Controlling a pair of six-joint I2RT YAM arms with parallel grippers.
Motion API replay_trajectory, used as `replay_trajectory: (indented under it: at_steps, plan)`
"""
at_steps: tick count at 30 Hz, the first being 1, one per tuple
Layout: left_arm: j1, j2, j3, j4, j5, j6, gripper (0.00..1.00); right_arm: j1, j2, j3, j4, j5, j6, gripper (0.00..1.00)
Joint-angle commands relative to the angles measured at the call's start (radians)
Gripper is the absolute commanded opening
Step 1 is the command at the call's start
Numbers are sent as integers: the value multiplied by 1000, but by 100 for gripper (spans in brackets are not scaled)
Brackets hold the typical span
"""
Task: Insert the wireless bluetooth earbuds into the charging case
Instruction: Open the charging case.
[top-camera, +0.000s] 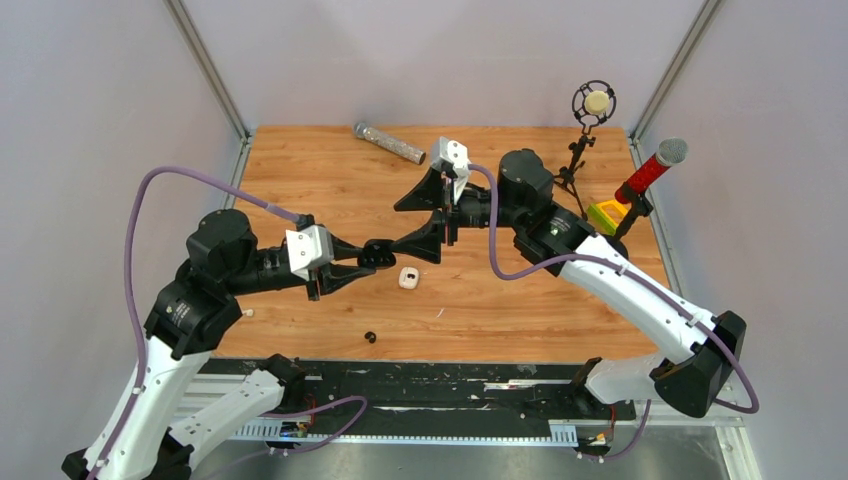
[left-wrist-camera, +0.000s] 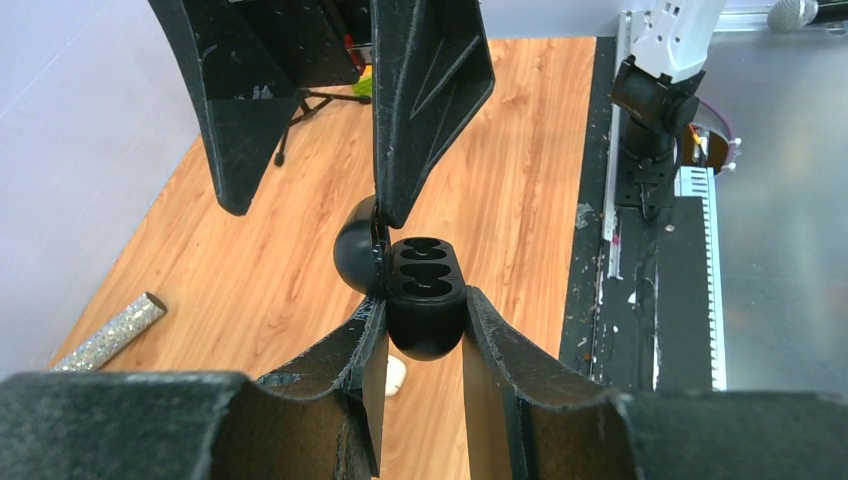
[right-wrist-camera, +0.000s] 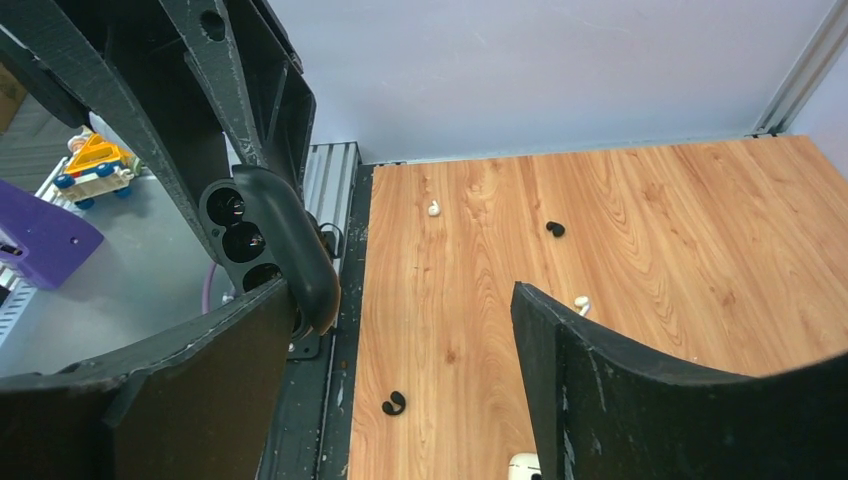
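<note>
**Top external view: charging case (top-camera: 378, 252) aloft, lid (left-wrist-camera: 355, 245) open**

Left tool (top-camera: 372, 258) clamps the black case, its row of wells running toward the wide-spread right tool (top-camera: 400, 225), which touches the lid. Black earbud (top-camera: 370, 337) lies on the counter (top-camera: 330, 180) toward the near edge, nearer the left tool; whitish earbud (top-camera: 247, 313) near the left edge. No readable writing.

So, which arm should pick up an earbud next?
Probably the left. The right gripper is closing to take over the case, so the left gripper can then let go. A black earbud lies loose on the table.
</note>
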Motion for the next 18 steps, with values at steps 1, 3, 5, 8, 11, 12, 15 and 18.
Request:
replay_trajectory:
  at_steps: [1,3,5,8,11,12,15,18]
  plan:
    - [-8,-7,32,3,56,-6,0,-12,4,42,57,-15,29,77]
    - [-7,-7,29,9,53,-6,0,-12,14,43,57,-59,39,71]
    - [-8,-8,27,17,45,-9,0,-12,25,44,58,-115,43,64]
    - [-8,-8,24,27,36,-13,0,-12,39,49,60,-184,47,54]
    - [-8,-10,22,32,33,-13,0,-12,47,51,60,-233,49,46]
    - [-7,-10,21,32,33,-14,0,-12,49,53,60,-248,51,45]
    - [-7,-9,18,38,32,-17,0,-12,59,59,60,-283,52,39]
    - [-6,-9,18,43,35,-23,0,-12,66,61,60,-261,56,33]
